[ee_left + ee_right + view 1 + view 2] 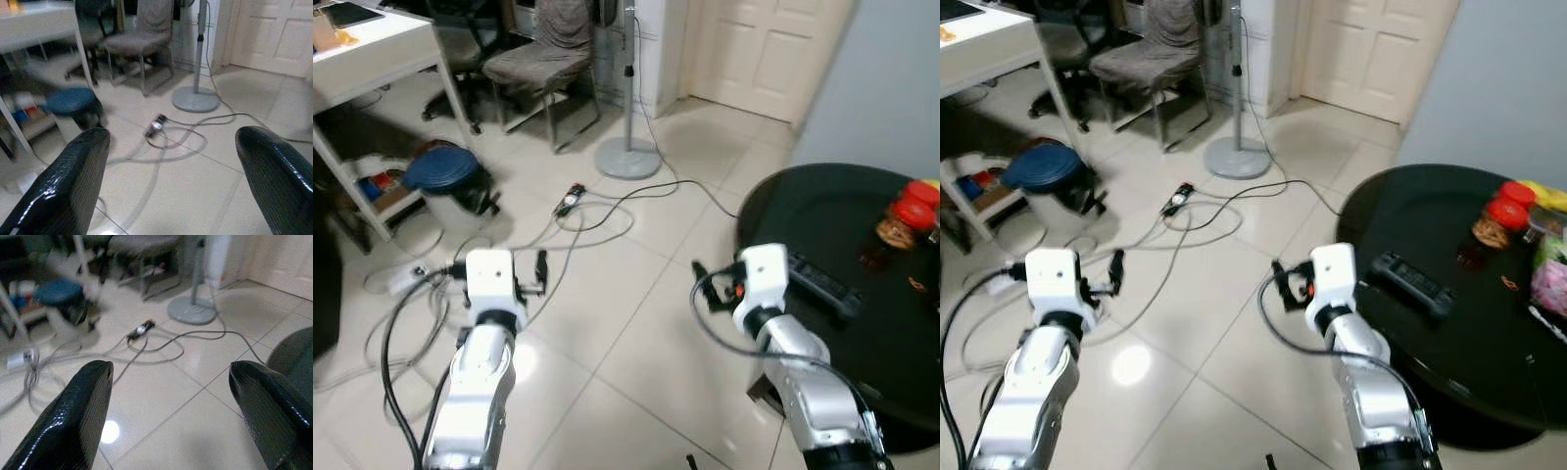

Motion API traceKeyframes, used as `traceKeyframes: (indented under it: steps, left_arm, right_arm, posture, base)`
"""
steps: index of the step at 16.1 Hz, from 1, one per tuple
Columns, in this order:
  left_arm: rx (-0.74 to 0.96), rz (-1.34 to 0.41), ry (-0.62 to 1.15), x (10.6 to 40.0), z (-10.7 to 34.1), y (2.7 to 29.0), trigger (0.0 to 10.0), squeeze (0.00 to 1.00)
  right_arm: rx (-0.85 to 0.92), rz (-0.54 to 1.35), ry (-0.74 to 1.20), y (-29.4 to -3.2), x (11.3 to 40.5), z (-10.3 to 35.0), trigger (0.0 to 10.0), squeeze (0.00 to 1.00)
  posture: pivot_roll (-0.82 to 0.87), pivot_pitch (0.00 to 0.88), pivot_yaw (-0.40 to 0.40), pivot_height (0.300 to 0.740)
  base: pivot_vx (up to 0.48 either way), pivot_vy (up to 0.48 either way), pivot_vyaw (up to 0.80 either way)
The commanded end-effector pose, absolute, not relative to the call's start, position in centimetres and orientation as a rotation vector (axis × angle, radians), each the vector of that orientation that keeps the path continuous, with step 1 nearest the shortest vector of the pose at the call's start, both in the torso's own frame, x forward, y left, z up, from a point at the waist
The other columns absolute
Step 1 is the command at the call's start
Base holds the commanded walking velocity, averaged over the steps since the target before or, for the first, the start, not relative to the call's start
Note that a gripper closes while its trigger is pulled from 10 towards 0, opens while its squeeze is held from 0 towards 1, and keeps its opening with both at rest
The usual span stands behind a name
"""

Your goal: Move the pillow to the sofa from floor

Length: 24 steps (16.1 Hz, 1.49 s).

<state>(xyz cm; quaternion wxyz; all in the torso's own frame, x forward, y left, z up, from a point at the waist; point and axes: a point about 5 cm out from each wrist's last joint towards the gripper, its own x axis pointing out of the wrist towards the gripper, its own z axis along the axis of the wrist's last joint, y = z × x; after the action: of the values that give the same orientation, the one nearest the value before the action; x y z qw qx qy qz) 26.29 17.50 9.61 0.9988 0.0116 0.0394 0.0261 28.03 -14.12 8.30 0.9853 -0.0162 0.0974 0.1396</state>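
Both arms are held out high over the pale tiled floor (pixel 636 323). My left gripper (pixel 171 181) is open, its two black fingers (pixel 73 181) spread wide with nothing between them; bare tiles and a loose cable lie beyond it. My right gripper (pixel 168 411) is also open and holds nothing, and its fingers (pixel 73 416) frame floor tiles. The right arm (pixel 803 372) sits close beside the edge of a round black table.
The round black table (pixel 822 206) at right holds a remote (pixel 822 281) and red-lidded jars (pixel 906 220). Cables and a power strip (pixel 570 199) trail across the floor. A fan stand base (pixel 628 159), blue-lidded bin (pixel 445 176), chair (pixel 543 64) and white desk (pixel 372 49) stand beyond.
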Motion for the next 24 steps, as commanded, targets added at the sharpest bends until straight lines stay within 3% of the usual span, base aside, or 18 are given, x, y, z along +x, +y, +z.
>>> traceKeyframes:
  steps: [1,6,12,17,20,24]
  left_arm:
    - [0.049,0.046,0.069,25.8,10.2,18.2,10.0,0.0]
    - [0.104,0.07,0.052,25.2,11.1,19.5,10.0,0.0]
    - [0.192,-0.069,0.037,27.6,12.1,17.0,10.0,0.0]
    - [0.171,-0.026,0.026,28.2,12.5,17.4,10.0,0.0]
    - [0.271,-0.052,0.065,27.4,11.4,17.2,10.0,0.0]
    - [0.231,-0.009,0.05,26.9,11.7,17.7,10.0,0.0]
  right_arm:
    - [-0.051,0.309,0.183,-13.1,28.4,8.7,10.0,0.0]
    - [-0.011,0.351,0.239,-12.0,28.7,8.0,10.0,0.0]
    - [0.063,0.313,0.255,-12.9,28.2,8.3,10.0,0.0]
    - [0.089,0.316,0.28,-13.4,28.1,8.3,10.0,0.0]
    - [0.125,0.36,0.283,-13.1,27.9,8.6,10.0,0.0]
    - [0.108,0.35,0.299,-13.0,28.4,8.6,10.0,0.0]
  posture:
    - [0.09,0.0,-0.033,0.74]
    - [0.11,0.0,-0.028,0.74]
    - [0.03,0.0,0.035,0.74]
    - [0.04,0.0,0.037,0.74]
    - [0.05,0.0,0.021,0.74]
    - [0.09,0.0,-0.002,0.74]
  base:
    - [0.0,0.0,0.8]
    - [0.0,0.0,0.8]
    - [0.0,0.0,0.8]
    - [0.0,0.0,0.8]
    - [0.0,0.0,0.8]
    - [0.0,0.0,0.8]
